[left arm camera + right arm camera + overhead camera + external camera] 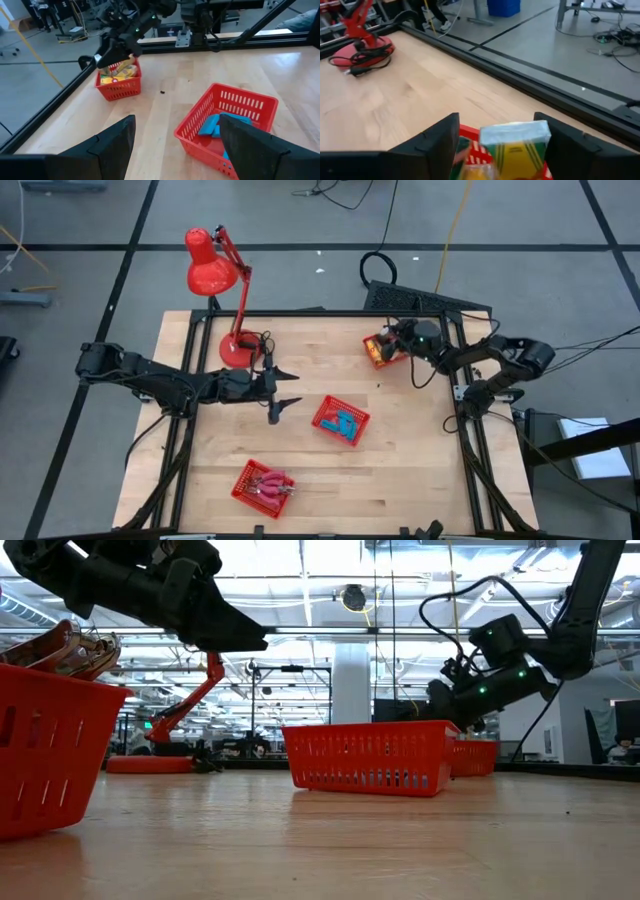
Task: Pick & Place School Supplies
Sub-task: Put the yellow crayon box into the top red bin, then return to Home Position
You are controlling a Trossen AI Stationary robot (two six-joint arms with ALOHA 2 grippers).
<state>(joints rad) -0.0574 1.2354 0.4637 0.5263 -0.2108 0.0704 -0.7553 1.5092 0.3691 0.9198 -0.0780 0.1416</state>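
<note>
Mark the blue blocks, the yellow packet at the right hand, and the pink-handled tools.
blue blocks [345, 423]: high view, middle of the blue pile in the centre basket.
yellow packet [516, 146]: right wrist view, its green-and-yellow face, between the right hand's fingers.
pink-handled tools [272, 484]: high view, the pink handles in the near basket.

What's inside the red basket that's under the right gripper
Yellow-orange packets fill the basket, piled to its rim; one more sits between the open fingers of the right gripper. Anything beneath the pile is covered.
</note>
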